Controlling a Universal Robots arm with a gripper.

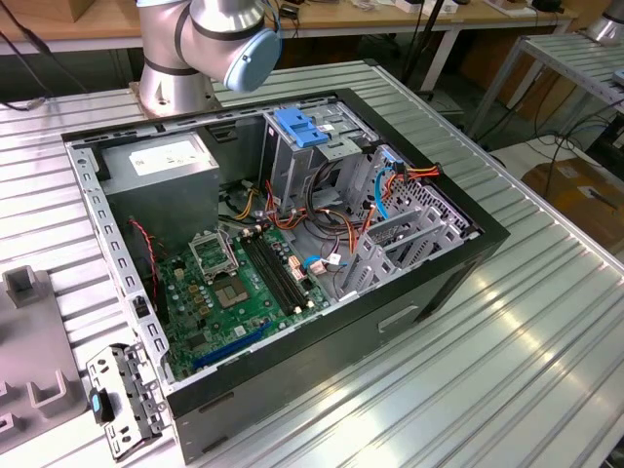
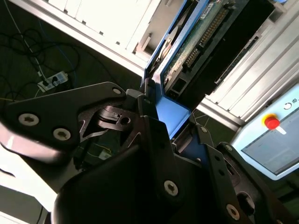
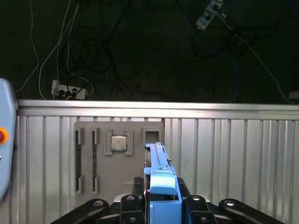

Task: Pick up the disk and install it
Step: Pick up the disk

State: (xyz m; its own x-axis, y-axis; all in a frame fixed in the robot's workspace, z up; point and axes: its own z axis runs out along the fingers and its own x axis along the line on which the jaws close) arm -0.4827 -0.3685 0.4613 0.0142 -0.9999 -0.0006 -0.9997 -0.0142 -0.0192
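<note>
Grips the disk edge-on, pincer clamped on its blue bracket end. Holds it raised off the ribbed bench, over a grey slotted tray carrying a chip in the first wrist view. Shows an open computer case in the exterior view.

One robot arm grips one disk; one open computer case, one grey tray, one processor chip.
</note>
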